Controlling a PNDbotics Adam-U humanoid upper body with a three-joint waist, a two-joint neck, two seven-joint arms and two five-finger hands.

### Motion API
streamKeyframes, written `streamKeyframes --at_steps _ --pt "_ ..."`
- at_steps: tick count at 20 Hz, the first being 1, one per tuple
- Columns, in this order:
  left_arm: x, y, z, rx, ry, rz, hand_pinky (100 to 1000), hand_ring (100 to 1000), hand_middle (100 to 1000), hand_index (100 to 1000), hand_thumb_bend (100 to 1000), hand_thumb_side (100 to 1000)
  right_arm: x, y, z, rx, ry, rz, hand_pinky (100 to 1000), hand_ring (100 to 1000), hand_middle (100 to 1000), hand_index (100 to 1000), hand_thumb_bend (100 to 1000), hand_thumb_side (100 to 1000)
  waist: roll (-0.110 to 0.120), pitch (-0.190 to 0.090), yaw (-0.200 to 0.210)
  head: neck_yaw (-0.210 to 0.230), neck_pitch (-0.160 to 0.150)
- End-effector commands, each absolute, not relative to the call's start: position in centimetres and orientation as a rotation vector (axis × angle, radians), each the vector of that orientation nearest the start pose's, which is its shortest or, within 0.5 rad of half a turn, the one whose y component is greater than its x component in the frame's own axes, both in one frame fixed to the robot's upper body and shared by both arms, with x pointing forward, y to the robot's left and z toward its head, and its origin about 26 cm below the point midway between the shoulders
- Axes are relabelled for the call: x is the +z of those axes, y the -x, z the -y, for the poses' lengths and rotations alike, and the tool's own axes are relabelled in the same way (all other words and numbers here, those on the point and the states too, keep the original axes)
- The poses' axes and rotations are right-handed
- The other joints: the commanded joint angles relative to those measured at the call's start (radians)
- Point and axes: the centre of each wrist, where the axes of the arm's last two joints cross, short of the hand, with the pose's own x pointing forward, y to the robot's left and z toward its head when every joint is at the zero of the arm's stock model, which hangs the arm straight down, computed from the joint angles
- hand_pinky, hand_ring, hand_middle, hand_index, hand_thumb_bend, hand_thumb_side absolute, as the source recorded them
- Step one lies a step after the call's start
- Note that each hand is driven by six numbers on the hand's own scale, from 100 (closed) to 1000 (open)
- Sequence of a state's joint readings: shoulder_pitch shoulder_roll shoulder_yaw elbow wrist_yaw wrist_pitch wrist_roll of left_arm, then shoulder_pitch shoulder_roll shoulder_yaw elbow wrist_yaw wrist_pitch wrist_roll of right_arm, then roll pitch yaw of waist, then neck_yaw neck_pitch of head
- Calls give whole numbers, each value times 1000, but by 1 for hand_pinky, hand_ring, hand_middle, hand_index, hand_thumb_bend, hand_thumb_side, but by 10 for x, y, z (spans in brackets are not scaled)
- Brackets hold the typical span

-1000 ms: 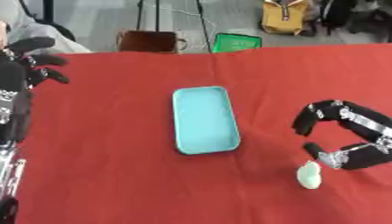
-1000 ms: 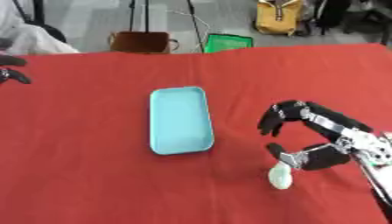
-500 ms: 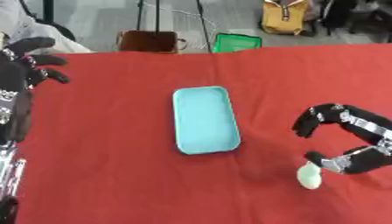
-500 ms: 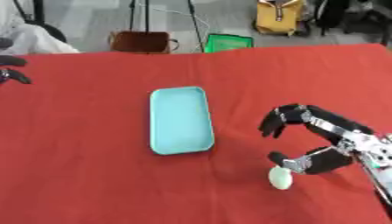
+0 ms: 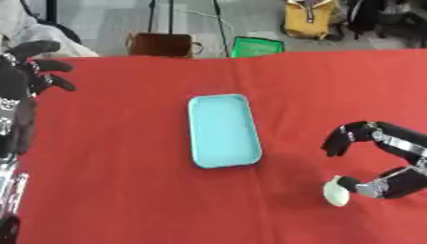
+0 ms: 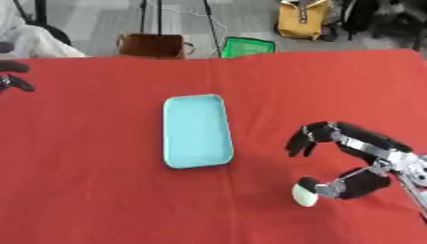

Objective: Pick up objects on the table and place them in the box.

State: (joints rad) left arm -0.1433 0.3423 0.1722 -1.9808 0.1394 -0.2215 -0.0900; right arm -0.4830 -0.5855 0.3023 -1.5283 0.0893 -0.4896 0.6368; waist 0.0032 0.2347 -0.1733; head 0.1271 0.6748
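Observation:
A shallow light-blue box (image 5: pixel 222 129) lies on the red table (image 5: pixel 125 181), near the middle. A small pale-green rounded object (image 5: pixel 335 196) rests on the cloth at the lower right. My right hand (image 6: pixel 359 159) comes in from the right edge with its fingers arched above the object and its thumb tip touching the object's right side; the fingers stay clear of it. My left hand (image 5: pixel 25 76) is raised at the far left edge, fingers relaxed and empty.
Beyond the table's far edge stand a brown bag (image 5: pixel 163 45), a green crate (image 5: pixel 257 47), a yellow bag (image 5: pixel 307 18) and tripod legs. A person's light sleeve shows at the top left corner.
My right hand has moved toward the near edge and right, lowering over the pale-green object until its thumb meets it. The left hand has stayed where it was.

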Motion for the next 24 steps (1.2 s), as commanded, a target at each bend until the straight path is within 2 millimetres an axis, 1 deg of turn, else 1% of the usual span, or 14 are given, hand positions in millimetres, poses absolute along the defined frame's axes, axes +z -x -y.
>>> streamKeyframes --at_steps 1,11,14,19,20,21,24 --pt "179 -279 -323 -330 -179 2372 527 668 748 802 531 763 156 -371 278 2171 -141 1805 630 719 730 729 351 147 0 -16 1 -3 -7" --pt "179 -279 -322 -332 -176 2373 527 668 748 802 531 764 164 -373 273 2419 37 1737 689 756 760 747 381 131 1 -14 3 -4 -7" --pt "179 -279 -322 -332 -176 2373 527 668 748 802 531 764 168 -371 271 2450 85 1724 708 763 765 749 388 129 1 -14 2 -4 -7" --pt "180 -279 -322 -332 -176 2374 527 668 748 802 531 763 166 -369 269 2461 120 1720 716 765 765 748 387 130 1 -14 3 -5 -8" --pt "180 -279 -322 -331 -176 2374 527 668 748 802 531 764 165 -369 268 2461 123 1720 738 767 765 746 388 130 1 -14 3 -6 -9" --pt "180 -279 -322 -332 -175 2374 527 668 748 802 531 764 164 -369 268 2462 128 1718 738 767 765 746 388 130 1 -14 2 -6 -9" --pt "180 -279 -322 -332 -175 2374 527 668 748 802 531 763 162 -369 270 2458 144 1711 780 772 765 743 386 133 1 -14 2 -6 -9"
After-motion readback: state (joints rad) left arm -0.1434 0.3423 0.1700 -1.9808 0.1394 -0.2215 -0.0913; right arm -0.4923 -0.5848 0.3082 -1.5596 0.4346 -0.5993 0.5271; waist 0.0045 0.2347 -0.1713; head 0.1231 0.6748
